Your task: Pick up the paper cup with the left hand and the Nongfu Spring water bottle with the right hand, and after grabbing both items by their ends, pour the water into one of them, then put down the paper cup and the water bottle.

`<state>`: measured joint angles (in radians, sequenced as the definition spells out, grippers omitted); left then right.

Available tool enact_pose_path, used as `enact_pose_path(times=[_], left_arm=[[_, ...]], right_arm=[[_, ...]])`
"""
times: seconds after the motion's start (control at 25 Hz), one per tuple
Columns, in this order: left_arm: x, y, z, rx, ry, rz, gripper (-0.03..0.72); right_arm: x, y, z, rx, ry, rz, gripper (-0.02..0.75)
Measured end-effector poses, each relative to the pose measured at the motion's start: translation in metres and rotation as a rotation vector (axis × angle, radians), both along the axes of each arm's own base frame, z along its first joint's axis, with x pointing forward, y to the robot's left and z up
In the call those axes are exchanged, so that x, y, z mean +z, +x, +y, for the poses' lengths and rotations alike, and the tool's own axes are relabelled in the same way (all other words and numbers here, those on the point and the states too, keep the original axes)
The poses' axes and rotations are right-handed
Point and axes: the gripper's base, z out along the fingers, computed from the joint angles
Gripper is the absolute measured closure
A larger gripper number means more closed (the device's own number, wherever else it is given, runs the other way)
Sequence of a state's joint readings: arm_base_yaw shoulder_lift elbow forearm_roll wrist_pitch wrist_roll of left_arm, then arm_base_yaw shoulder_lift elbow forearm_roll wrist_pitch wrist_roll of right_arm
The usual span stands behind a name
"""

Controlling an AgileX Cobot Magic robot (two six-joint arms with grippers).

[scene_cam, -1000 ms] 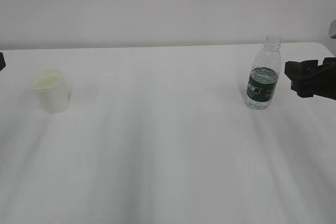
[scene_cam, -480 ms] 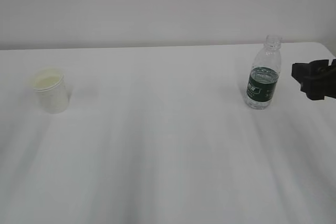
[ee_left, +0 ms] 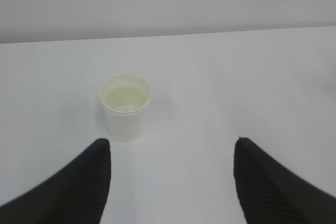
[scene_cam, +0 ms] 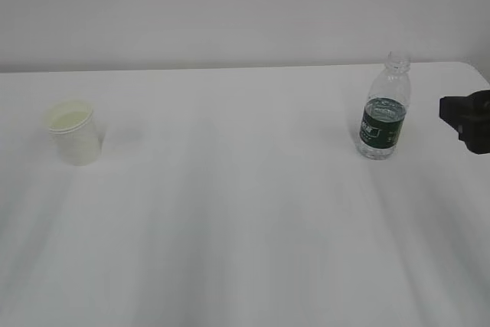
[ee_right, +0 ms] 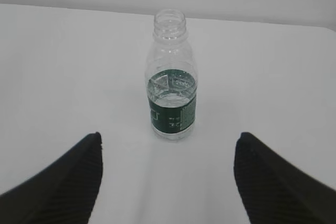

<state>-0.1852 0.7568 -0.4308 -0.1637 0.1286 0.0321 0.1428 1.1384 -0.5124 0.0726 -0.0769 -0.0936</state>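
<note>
From the outside, the right hand (scene_cam: pixel 465 122) has pulled back to the table's (scene_cam: pixel 245 212) right edge. The paper cup (scene_cam: pixel 74 132) stands far left, the Nongfu Spring water bottle (scene_cam: pixel 383 109) right.

Left wrist: the left hand (ee_left: pixel 172 145) is wide apart, empty, cup ahead.

Right wrist: fingers (ee_right: pixel 79 177) spread, bottle ahead.

Exterior camera looks slantwise down the table (scene_cam: pixel 245 227); wrist cameras face forward, low, sharing its surface
</note>
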Motion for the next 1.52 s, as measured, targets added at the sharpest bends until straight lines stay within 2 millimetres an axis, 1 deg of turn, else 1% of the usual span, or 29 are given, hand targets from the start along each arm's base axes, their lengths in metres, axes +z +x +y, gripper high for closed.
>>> enact_pose_path(times=[0.16,0.32,0.64,0.88,1.08,1.36,1.52], left_arm=[[0.013,-0.004,0.0,-0.011,-0.003,-0.004,0.165],[0.02,-0.009,0.0,-0.02,-0.003,0.003,0.165],[0.022,-0.026,0.002,-0.033,0.004,0.031,0.165],[0.021,-0.038,0.011,0.012,0.043,0.062,0.165],[0.024,-0.051,0.018,0.052,0.075,0.049,0.165],[0.024,-0.068,0.023,0.074,0.113,0.051,0.165],[0.031,-0.078,0.026,0.091,0.133,0.041,0.165]], right_arm=[[0.008,-0.01,-0.001,0.008,-0.006,0.002,0.145],[0.015,-0.022,-0.002,0.014,-0.01,0.009,0.145],[0.024,-0.041,-0.004,0.022,-0.014,0.039,0.145],[0.03,-0.056,-0.006,0.028,-0.017,0.054,0.145],[0.036,-0.068,-0.008,0.032,-0.023,0.037,0.145],[0.038,-0.083,-0.01,0.038,-0.045,0.069,0.145],[0.037,-0.09,-0.012,0.041,-0.056,0.104,0.145]])
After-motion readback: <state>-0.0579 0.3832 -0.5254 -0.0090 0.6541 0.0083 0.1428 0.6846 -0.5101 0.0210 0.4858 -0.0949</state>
